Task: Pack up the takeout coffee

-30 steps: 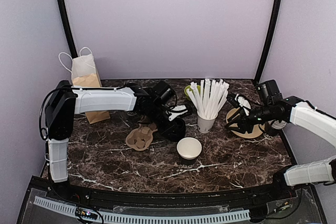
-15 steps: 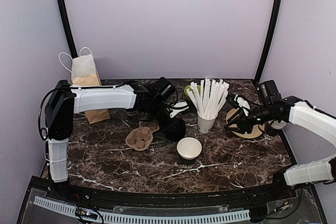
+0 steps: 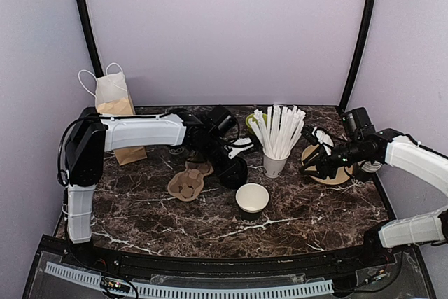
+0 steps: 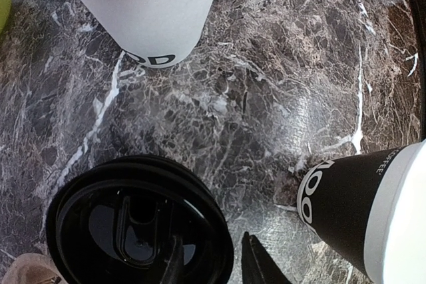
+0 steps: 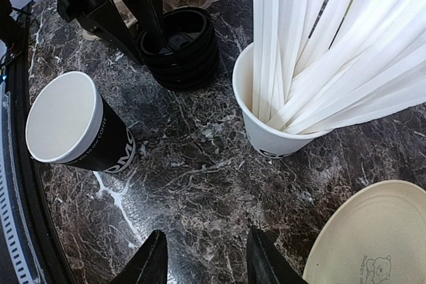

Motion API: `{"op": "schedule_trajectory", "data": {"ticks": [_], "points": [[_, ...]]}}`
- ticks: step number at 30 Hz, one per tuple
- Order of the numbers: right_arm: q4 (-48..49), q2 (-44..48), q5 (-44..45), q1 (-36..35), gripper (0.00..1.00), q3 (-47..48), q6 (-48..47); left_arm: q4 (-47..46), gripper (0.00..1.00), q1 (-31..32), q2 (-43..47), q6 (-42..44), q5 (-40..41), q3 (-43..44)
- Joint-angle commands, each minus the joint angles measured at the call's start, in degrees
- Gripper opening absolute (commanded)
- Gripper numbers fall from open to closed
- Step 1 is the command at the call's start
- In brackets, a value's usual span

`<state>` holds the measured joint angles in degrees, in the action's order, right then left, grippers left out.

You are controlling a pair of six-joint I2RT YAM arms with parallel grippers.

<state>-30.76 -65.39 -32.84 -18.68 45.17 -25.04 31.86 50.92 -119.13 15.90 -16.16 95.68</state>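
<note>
On the bench (image 3: 140,208), the straw cup (image 3: 274,164), straws (image 3: 280,127) standing in it, anchors the layout. A stack of lids (image 3: 231,171) sits just to its left, a cup carrier (image 3: 187,182) lies farther left beyond the lids, and a paper bag (image 3: 115,113) stands far left and behind. A paper cup (image 3: 252,197) stands near, in front and slightly left. A plate (image 3: 339,177) lies close on its right.

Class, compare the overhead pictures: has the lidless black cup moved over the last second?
No. The lidless black cup stays in the same spot, just in front and left of the white straw cup, in every overhead picture.
</note>
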Motion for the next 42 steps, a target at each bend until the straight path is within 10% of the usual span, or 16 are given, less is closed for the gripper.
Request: {"op": "schedule_trajectory", "data": {"ticks": [1,26,42], "points": [[1.2,0.6,-0.5,0.4,0.41,-0.6,-0.6,1.9,0.33,0.3,0.2,0.3,-1.1,1.7],[1.1,0.1,-0.2,0.4,0.40,-0.6,-0.8,-0.4,0.38,0.5,-0.9,-1.1,-1.2,0.6],[1.3,0.0,-0.3,0.4,0.40,-0.5,-0.6,4.6,0.14,0.5,1.9,-1.1,-1.9,4.4]]}}
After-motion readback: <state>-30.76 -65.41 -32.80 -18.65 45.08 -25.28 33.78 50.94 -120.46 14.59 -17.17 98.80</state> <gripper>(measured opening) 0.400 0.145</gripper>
